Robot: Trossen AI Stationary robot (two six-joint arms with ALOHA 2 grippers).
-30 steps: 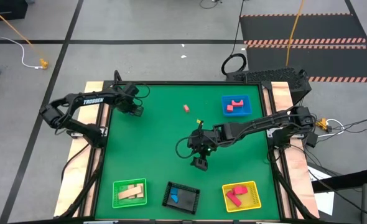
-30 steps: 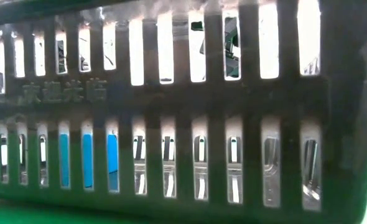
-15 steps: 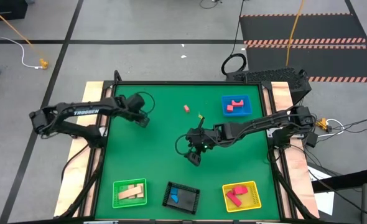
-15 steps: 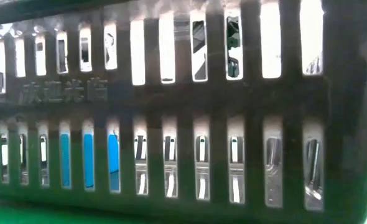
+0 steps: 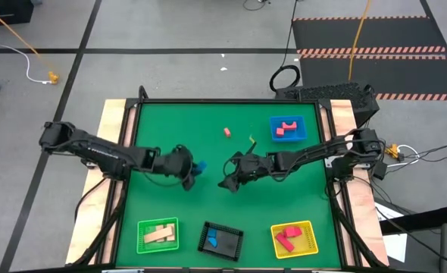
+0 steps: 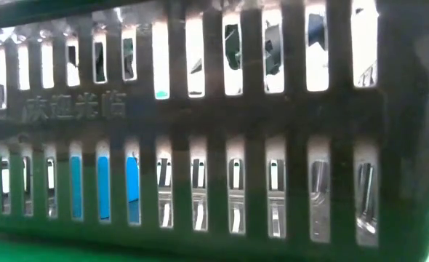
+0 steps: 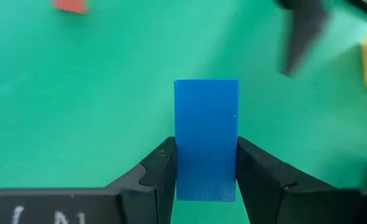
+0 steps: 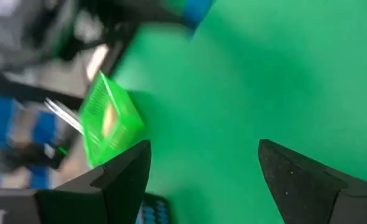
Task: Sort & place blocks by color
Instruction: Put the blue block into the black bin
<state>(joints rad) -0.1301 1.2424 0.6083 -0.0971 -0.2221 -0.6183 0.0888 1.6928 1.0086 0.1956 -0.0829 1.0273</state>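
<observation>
My left gripper (image 5: 193,168) hangs over the middle of the green table, shut on a blue block (image 5: 201,164); the left wrist view shows this block (image 7: 206,124) as a short bar between the fingers. My right gripper (image 5: 225,182) stands open just to its right with nothing between its fingers (image 8: 203,149). One small red block (image 5: 227,132) lies flat on the table farther back. More red blocks (image 5: 287,129) lie in the flat blue tray. My left gripper pinches the blue block by its two long sides (image 7: 178,168) at the end nearest the wrist. The fingers (image 7: 258,177) come from the table's left, slanting down, and lie along the block. The block sticks out ahead of them, clear of the table.
Along the near edge stand a green tray (image 5: 157,235) with tan blocks, a black tray (image 5: 220,239) with blue blocks (image 6: 102,188) and a yellow tray (image 5: 293,237) with red ones. The black tray's slotted wall (image 6: 222,124) fills the low view. Bare green surface lies between the grippers and the trays.
My left gripper has swung from the far left of the table toward the middle and the near edge, rolling as it went, with the blue block still between its fingers. My right gripper has rolled and tipped up, its fingers drawing a little toward the far left; it has stayed open.
</observation>
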